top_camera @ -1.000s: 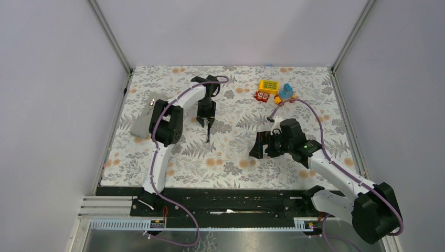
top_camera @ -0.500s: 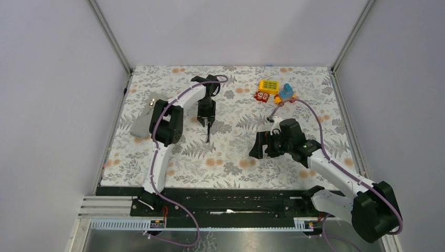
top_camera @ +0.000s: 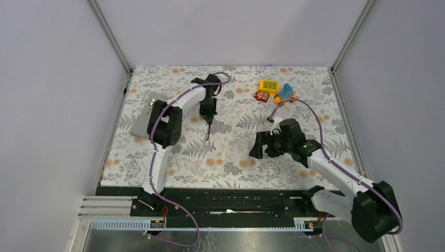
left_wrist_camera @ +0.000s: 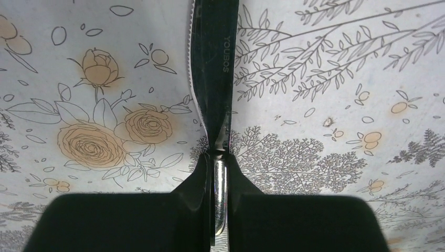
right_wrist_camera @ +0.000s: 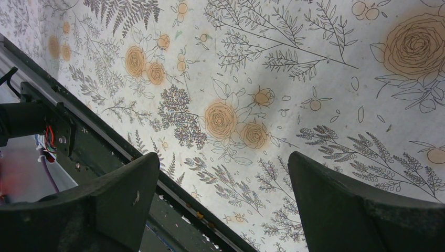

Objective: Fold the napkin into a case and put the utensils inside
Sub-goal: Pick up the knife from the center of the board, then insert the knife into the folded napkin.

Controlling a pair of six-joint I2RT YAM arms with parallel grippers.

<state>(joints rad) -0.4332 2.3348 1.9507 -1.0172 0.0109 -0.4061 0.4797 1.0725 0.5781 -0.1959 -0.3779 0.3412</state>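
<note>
My left gripper (left_wrist_camera: 219, 157) is shut on the handle of a slim metal knife (left_wrist_camera: 212, 63), one of the utensils. Its dark, shiny blade with a serrated edge points away from the fingers, just over the floral tablecloth. From above, the knife (top_camera: 208, 131) points toward the near edge below the left gripper (top_camera: 209, 119), in the middle-left of the table. The grey napkin (top_camera: 142, 119) lies folded at the left edge, partly hidden behind the left arm. My right gripper (top_camera: 261, 145) rests low right of centre, open, and the right wrist view shows nothing between its fingers (right_wrist_camera: 131, 184).
Colourful toy blocks (top_camera: 274, 90) sit at the back right. The floral tablecloth (top_camera: 236, 157) covers the table. The table's dark front rail (right_wrist_camera: 105, 152) shows in the right wrist view. Grey walls enclose the left, back and right.
The left gripper's jaws have closed onto the knife handle and the wrist has shifted slightly toward the far side. The right arm has not moved.
</note>
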